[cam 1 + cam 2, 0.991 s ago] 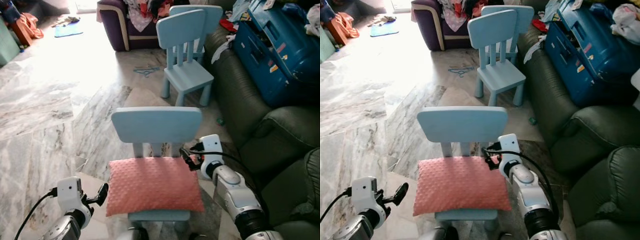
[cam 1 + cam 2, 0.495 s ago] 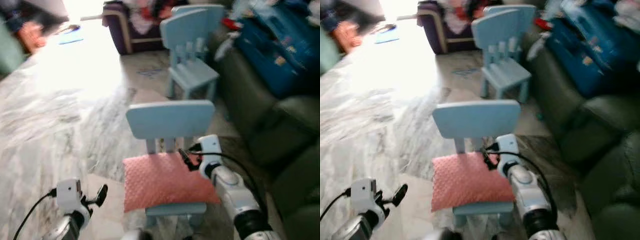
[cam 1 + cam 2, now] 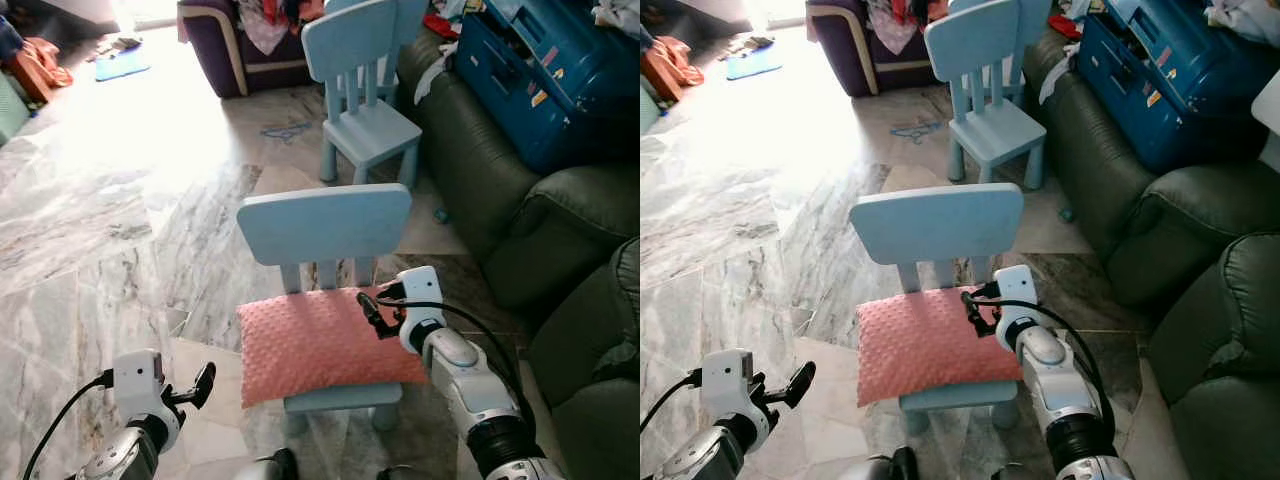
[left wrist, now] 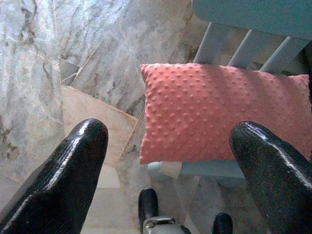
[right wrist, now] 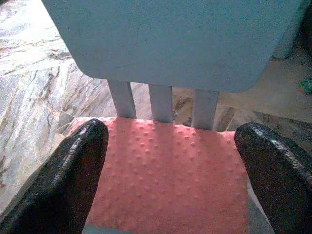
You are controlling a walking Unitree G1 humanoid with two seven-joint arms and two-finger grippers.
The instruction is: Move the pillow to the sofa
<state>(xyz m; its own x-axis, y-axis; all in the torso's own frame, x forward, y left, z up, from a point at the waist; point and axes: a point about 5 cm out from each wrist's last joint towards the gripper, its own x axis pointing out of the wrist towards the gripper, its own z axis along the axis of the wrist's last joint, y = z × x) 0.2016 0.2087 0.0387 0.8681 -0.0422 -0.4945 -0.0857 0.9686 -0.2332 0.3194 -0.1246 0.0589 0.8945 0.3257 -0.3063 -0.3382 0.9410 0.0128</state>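
Both pairs of jaws stand wide apart and hold nothing. The right gripper [image 3: 372,316] hangs just over the right rear part of the pillow [image 3: 325,342], its two black fingers [image 5: 73,170] spread to either side of the dotted pink cover and pointing toward the chair back; whether a fingertip touches the fabric cannot be told. The left gripper [image 3: 203,382] is low at the robot's left, over the marble floor [image 3: 90,240] and apart from the pillow's left edge, its fingers [image 4: 63,175] framing the pillow's near left corner from a little way off. The pillow lies flat on the seat of a small light blue chair [image 3: 325,225], covering nearly the whole seat and overhanging it on the left. A second light blue chair [image 3: 360,90] stands farther off, beside the dark green sofa [image 3: 480,190] that runs along the robot's right. A blue suitcase [image 3: 540,70] rests on the sofa's far cushions, and a purple armchair [image 3: 225,55] heaped with clothes stands at the far end of the room.
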